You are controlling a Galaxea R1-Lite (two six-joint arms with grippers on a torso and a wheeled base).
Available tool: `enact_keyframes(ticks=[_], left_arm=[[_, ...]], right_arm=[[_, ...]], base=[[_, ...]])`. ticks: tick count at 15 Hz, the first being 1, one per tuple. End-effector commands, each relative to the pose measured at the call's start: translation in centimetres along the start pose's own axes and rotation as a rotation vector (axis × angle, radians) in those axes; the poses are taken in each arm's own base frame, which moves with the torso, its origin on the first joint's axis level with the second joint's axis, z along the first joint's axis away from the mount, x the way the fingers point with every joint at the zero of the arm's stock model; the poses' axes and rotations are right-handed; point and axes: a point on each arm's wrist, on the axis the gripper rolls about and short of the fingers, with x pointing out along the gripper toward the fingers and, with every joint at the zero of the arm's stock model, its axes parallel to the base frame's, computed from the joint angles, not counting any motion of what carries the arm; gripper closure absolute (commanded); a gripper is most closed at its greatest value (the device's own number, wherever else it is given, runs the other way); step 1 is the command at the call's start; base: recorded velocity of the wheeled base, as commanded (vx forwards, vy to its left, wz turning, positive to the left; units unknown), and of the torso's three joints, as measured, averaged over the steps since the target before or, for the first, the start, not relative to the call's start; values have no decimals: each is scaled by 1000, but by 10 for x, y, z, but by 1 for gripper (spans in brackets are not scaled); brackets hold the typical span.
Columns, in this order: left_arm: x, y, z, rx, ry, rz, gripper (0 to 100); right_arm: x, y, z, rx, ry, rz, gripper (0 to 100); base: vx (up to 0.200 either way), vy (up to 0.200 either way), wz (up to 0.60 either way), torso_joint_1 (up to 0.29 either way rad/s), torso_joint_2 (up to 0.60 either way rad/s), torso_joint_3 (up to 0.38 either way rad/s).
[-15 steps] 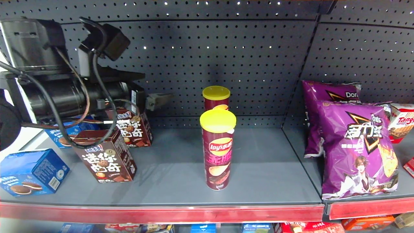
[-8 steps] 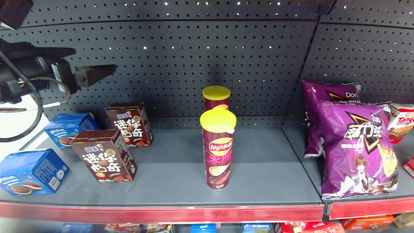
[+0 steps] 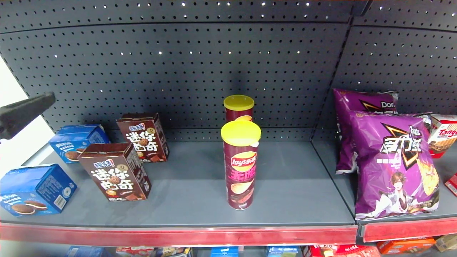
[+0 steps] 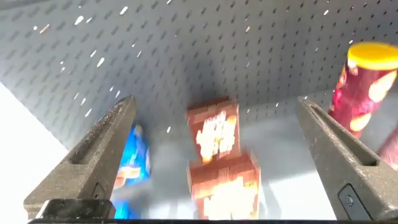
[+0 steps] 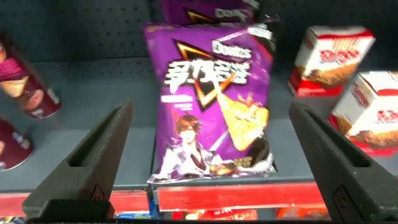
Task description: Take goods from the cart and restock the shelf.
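Observation:
On the grey shelf [image 3: 292,185] two brown cookie boxes [image 3: 114,171] stand at the left, one behind the other. Two maroon chip cans [image 3: 241,164] with yellow lids stand in the middle, also in a row front to back. One finger [image 3: 28,107] of my left gripper pokes in at the head view's left edge, above the blue boxes [image 3: 35,189]. In the left wrist view my left gripper [image 4: 216,102] is open and holds nothing, with the brown boxes [image 4: 214,134] farther off. My right gripper [image 5: 211,109] is open and bare, facing a purple chip bag [image 5: 211,106].
Two purple chip bags [image 3: 392,164] lean on the right shelf section, with a red-and-white box [image 3: 442,134] beside them. The pegboard back wall [image 3: 214,64] closes the rear. A red strip [image 3: 178,235] runs along the shelf front. Bare shelf lies on either side of the cans.
My left arm has pulled back from over the brown boxes to the left, leaving a single finger at the head view's edge. The goods on the shelf have not moved.

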Motion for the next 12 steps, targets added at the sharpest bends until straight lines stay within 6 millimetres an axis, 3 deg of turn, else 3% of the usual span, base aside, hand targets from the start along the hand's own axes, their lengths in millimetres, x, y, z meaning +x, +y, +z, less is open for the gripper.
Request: enact_keyframes(ticks=[1,4,7,11,12], left_arm=[[-90,-12,-30,-28,-11,69,0],[-146,-23,-52,-72,24,143,0],[-182,-38,-84,-71,49,220,0],[-195,-40,-96,-105,59,121,0],[-194,-31,-97,-126,67,-8,0]], right_arm=[[-4,-4,-2,26,-12,-53,0],[-4,-5,0,54,-21,-90,0],[-3,-6,0,53,-22,-109,0],[-1,-6,4,53,-24,-110,0],[-1,-6,6,53,-32,-116,0]], base=[[0,0,0,0,0,0],[0,0,0,0,0,0],[0,0,0,0,0,0],[0,0,0,0,0,0],[0,0,0,0,0,0]])
